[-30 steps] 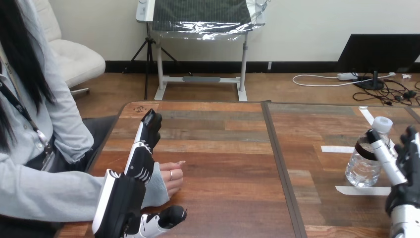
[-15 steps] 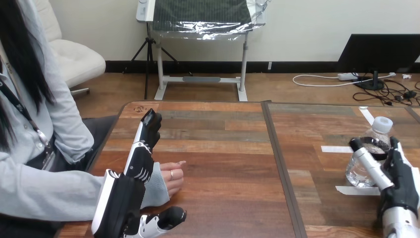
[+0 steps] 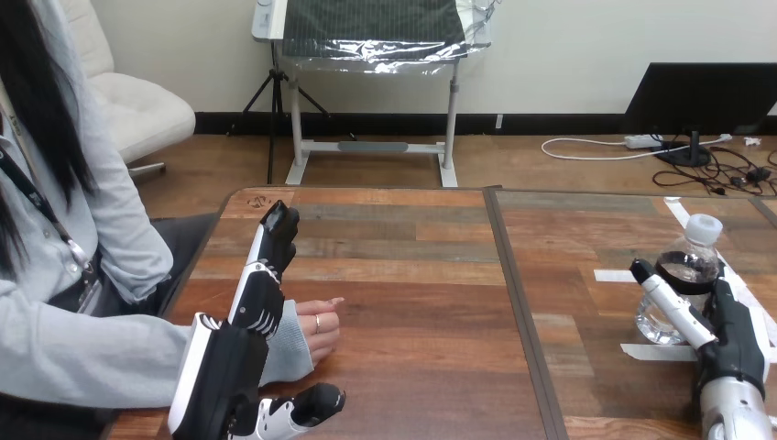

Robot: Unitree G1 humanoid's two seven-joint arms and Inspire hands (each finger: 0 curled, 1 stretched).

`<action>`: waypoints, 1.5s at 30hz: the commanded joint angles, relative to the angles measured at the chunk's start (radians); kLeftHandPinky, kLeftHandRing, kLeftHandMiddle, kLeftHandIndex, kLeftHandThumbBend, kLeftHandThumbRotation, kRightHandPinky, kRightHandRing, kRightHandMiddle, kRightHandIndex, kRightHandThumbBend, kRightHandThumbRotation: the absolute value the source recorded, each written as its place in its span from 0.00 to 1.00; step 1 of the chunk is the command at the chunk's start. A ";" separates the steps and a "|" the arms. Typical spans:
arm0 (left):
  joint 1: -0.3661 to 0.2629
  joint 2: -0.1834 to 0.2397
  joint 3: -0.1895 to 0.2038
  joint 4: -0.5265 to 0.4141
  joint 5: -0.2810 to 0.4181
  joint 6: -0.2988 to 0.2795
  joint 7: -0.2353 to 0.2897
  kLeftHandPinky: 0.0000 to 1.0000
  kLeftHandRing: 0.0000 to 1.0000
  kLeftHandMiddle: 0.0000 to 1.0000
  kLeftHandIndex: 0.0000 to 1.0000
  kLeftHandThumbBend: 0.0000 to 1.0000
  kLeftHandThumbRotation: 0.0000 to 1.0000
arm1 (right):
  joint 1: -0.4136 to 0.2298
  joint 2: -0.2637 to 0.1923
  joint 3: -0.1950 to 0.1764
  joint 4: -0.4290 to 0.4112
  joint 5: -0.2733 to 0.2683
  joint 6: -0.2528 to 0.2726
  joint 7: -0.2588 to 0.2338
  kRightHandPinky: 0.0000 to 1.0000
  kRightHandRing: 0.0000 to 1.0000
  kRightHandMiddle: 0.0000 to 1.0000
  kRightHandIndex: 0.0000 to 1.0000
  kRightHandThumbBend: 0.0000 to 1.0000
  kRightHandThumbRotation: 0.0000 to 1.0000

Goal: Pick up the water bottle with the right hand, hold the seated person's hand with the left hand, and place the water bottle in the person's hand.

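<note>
1. Wooden table (image 3: 412, 275), built of two panels joined at a dark seam (image 3: 515, 302), spreads before the robot, with a person seated at its left side.
2. A clear plastic water bottle (image 3: 680, 280) with a white cap (image 3: 704, 226) stands upright on the right-hand panel, near the table's right edge. Strips of white tape (image 3: 621, 275) lie on the wood beside it.
3. The robot's right hand (image 3: 736, 335) rises from the lower right corner and brackets the bottle's lower half. One straight black-and-white finger (image 3: 667, 301) slants across the bottle's near-left side, and the black bulk of the hand sits just to the bottle's right.
4. That hand is spread, not clenched, with its fingers extended rather than wrapped round the bottle. Whether they press on the plastic cannot be told. The bottle's base rests on the table.
5. The robot's left hand (image 3: 224, 371) lies at the table's left side, over the person's pale sleeve (image 3: 286, 353) at the wrist. Its fingers (image 3: 266, 266) are straight and point toward the table's far edge.
6. Its thumb (image 3: 316, 401) juts to the right on the near side of the sleeve and is not curled round it, leaving the left hand flat and unclenched.
7. The person's hand (image 3: 319, 325) rests on the tabletop just right of the robot's left-hand fingers, its own fingers loosely bent.
8. The bottle and the person's hand are well apart, on opposite panels, with the seam between them.
</note>
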 commanded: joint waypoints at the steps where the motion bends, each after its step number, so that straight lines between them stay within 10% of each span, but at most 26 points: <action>1: -0.040 0.000 0.003 -0.014 -0.019 -0.018 -0.003 1.00 1.00 1.00 1.00 1.00 0.70 | -0.091 -0.035 0.016 -0.005 -0.014 0.012 0.006 0.96 0.98 0.97 1.00 1.00 0.42; 45: -0.037 0.018 -0.013 -0.024 -0.131 -0.030 -0.097 1.00 1.00 1.00 1.00 1.00 0.69 | -0.112 -0.025 0.042 0.011 -0.061 0.077 -0.031 0.95 0.96 0.95 1.00 1.00 0.42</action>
